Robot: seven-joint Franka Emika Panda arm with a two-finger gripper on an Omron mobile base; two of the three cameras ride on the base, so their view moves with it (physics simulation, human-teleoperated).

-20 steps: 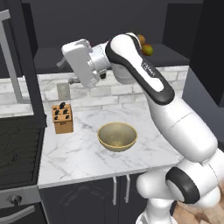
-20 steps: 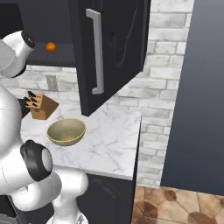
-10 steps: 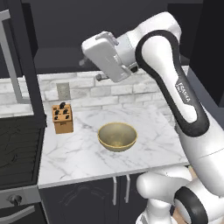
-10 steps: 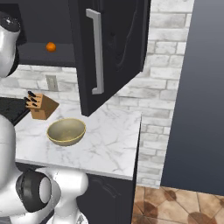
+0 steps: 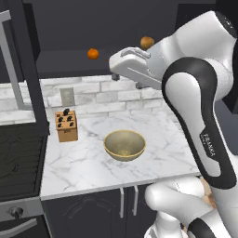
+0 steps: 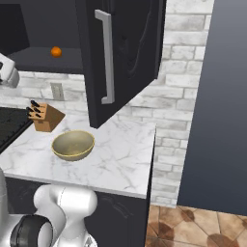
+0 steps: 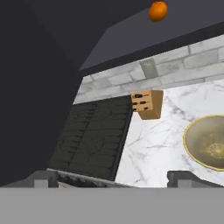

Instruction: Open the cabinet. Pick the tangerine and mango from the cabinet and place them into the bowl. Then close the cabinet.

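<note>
The cabinet stands open: its right door (image 6: 126, 53) with the long silver handle swings out over the counter, and its left door (image 5: 18, 65) juts out at the left. The tangerine (image 5: 93, 53) (image 6: 56, 51) (image 7: 158, 11) sits on the dark shelf inside. The mango is hidden. The tan-gold bowl (image 5: 124, 145) (image 6: 73, 144) (image 7: 208, 142) rests empty on the marble counter. My gripper (image 7: 113, 181) is open and holds nothing. Its white hand (image 5: 134, 69) hovers in front of the shelf, to the right of the tangerine and above the bowl.
A brownish-orange round fruit (image 5: 147, 42) sits on the shelf behind my hand. A wooden knife block (image 5: 66, 125) (image 7: 148, 104) stands left of the bowl by the brick wall. A black stove (image 5: 18, 158) (image 7: 94, 135) borders the counter on the left.
My arm has swung right across the front of the open cabinet, carrying the hand from above the knife block to above the bowl. The jaws stayed open. The fruit and bowl have not moved.
</note>
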